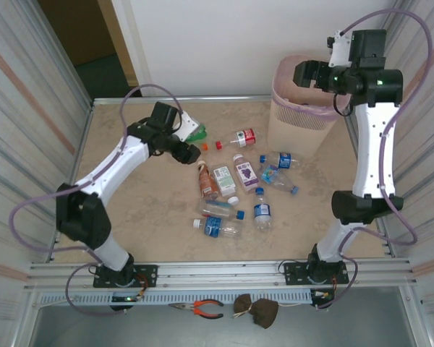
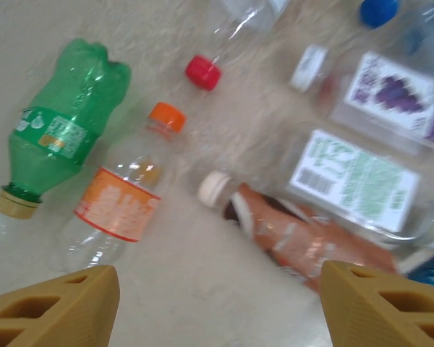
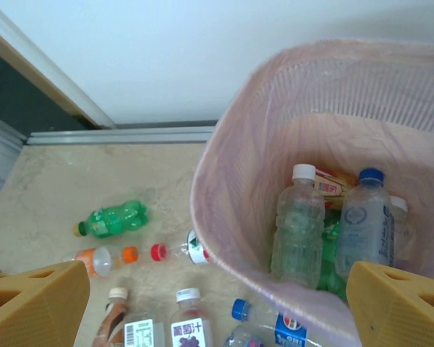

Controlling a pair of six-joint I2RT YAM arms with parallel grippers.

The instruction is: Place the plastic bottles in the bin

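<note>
While left jaws gape, orange-capped bottle (image 2: 123,199) lies just ahead.

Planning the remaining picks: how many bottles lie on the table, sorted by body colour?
Green bottle: 1
Brownish-orange bottle: 1
Clear bottles: 9
Total on the table: 11
</note>
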